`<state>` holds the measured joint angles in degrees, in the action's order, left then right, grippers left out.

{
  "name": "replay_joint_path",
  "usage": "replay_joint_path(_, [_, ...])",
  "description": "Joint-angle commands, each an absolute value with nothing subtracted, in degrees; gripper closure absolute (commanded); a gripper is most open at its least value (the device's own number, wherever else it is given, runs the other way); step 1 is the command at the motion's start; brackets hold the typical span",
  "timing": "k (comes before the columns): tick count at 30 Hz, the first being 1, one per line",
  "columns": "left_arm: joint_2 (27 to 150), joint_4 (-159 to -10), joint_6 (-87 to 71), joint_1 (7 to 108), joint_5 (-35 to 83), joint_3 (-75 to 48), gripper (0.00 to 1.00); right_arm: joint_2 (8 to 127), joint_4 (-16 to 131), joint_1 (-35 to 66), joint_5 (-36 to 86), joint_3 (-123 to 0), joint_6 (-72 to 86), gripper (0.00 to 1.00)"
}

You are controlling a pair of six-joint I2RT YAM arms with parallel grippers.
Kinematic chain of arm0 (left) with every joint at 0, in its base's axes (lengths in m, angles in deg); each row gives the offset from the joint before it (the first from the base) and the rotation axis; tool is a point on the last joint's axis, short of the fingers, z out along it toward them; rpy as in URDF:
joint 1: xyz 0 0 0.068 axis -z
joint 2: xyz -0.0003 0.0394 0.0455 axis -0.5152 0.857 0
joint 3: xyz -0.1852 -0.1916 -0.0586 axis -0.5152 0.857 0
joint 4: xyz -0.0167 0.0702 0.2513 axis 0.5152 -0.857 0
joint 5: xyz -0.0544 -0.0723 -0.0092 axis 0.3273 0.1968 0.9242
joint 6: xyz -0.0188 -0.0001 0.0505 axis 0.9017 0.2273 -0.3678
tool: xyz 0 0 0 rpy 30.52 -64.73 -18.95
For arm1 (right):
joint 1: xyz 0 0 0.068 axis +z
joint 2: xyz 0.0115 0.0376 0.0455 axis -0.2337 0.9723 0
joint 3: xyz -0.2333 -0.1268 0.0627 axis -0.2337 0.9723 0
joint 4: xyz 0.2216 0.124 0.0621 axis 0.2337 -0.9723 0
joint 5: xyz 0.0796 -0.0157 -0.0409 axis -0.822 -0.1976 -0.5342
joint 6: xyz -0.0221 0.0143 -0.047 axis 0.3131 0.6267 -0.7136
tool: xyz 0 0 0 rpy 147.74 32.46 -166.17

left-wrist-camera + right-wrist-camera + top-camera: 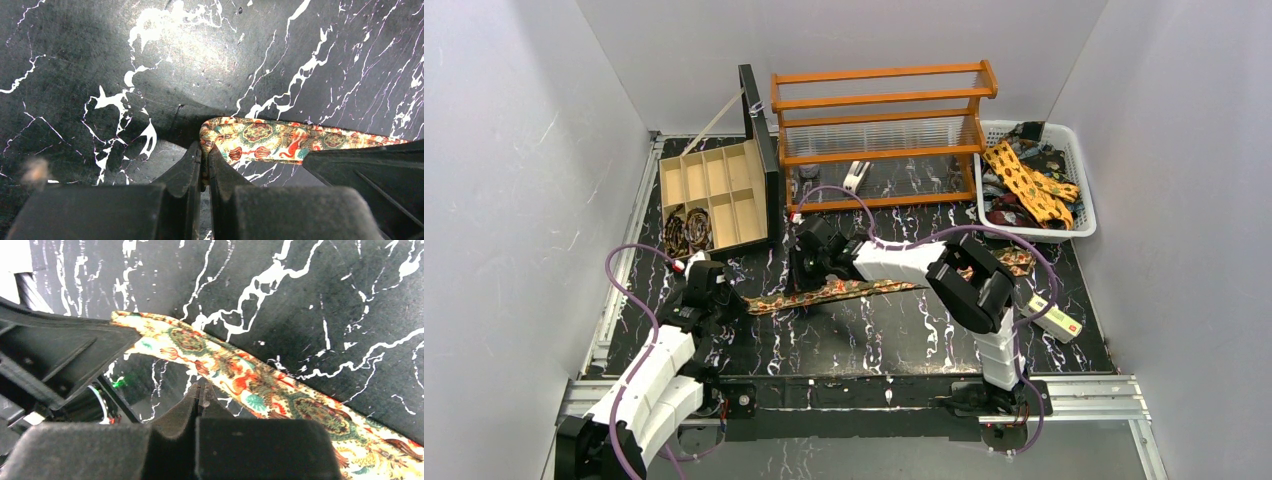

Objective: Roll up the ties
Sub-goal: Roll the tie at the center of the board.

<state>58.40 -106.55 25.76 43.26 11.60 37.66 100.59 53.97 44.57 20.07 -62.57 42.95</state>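
Observation:
One brown-red tie (844, 291) with gold-green motifs lies flat across the black marble table, its wide part running under the right arm. In the left wrist view my left gripper (205, 156) is shut on the tie's (280, 142) narrow end, with fabric pinched between the fingers. From above, the left gripper (734, 303) sits at that left end. My right gripper (809, 284) stands a short way along the strip. In its wrist view the right gripper (202, 391) is shut, tips at the near edge of the tie (260, 385), with no fabric showing between them.
An open compartment box (754, 170) at the back left holds coiled ties (686, 230). A wooden rack (879, 130) stands at the back centre. A white basket (1079, 215) holds several more ties (1024, 185). A small white-and-red box (1056, 320) lies by the right arm.

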Motion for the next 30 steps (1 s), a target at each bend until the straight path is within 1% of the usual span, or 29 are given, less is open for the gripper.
replay_joint_path(1, [58.1,-107.6,25.4,43.5,10.9,35.8,1.00,103.7,52.8,44.4,19.4,-64.6,42.4,0.99])
replay_joint_path(7, [57.6,-106.7,24.7,43.5,11.9,35.7,1.00,107.7,49.9,44.3,18.0,-66.0,42.3,0.99])
replay_joint_path(15, [58.4,-103.7,23.4,44.0,15.6,32.3,1.00,108.1,49.5,44.4,18.5,-65.9,42.7,0.99])
replay_joint_path(20, [61.7,-102.3,22.5,45.6,19.1,30.0,1.00,108.0,49.7,44.4,18.7,-65.8,43.1,0.99])
replay_joint_path(25, [64.6,-100.5,23.0,48.8,19.0,29.4,1.00,107.4,50.5,44.3,18.7,-65.5,43.4,0.99])
replay_joint_path(30, [64.7,-102.0,23.6,50.1,17.2,29.1,1.00,106.4,51.2,43.9,18.8,-64.8,43.6,0.99])
